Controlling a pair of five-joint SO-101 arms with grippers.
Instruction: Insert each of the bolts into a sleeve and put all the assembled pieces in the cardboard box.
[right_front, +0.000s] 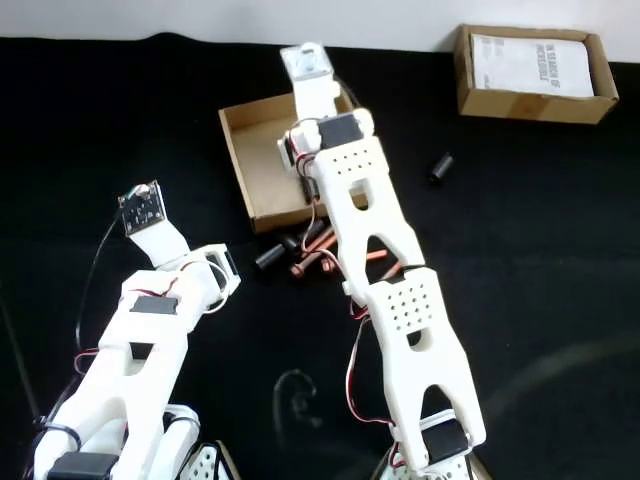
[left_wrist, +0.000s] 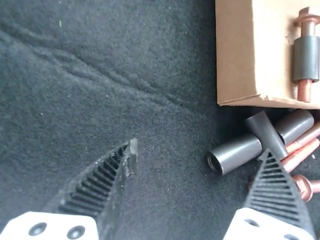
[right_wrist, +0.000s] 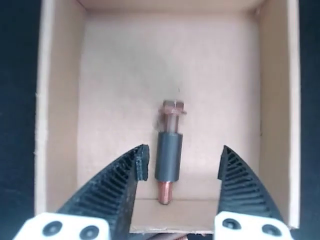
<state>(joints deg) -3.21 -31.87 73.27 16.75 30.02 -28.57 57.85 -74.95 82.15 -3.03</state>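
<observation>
we are working over a black cloth desk (right_front: 560, 300), and its soft, creased surface is giving round parts little to settle against, so anything nudged is likely rolling away. the right arm (right_front: 400, 300) is hanging over the cardboard box (right_front: 236, 150) with its jaws standing wide and holding nothing, one on each side of the assembled piece (right_wrist: 168, 155), which is lying on the box floor near the wall that faces the pile. if those jaws are closing or dropping here, we are risking lifting the finished piece back out or shoving the light box across the cloth. the left arm (right_front: 150, 330) is sitting beside the box, its jaws also spread wide and empty, one tip over bare cloth and the other over the pile just outside the box corner. a second box (right_front: 530, 108) with a paper in it is standing well apart, so we are risking a mix-up over where pieces belong. in the pile, dark sleeves (left_wrist: 235, 156) and copper bolts (left_wrist: 306, 141) are lying crossed and touching, so a grasp is likely catching two at once or scattering them. one stray sleeve (right_front: 441, 166) is lying apart beyond the right arm, where we are judging it easy to overlook.
</observation>
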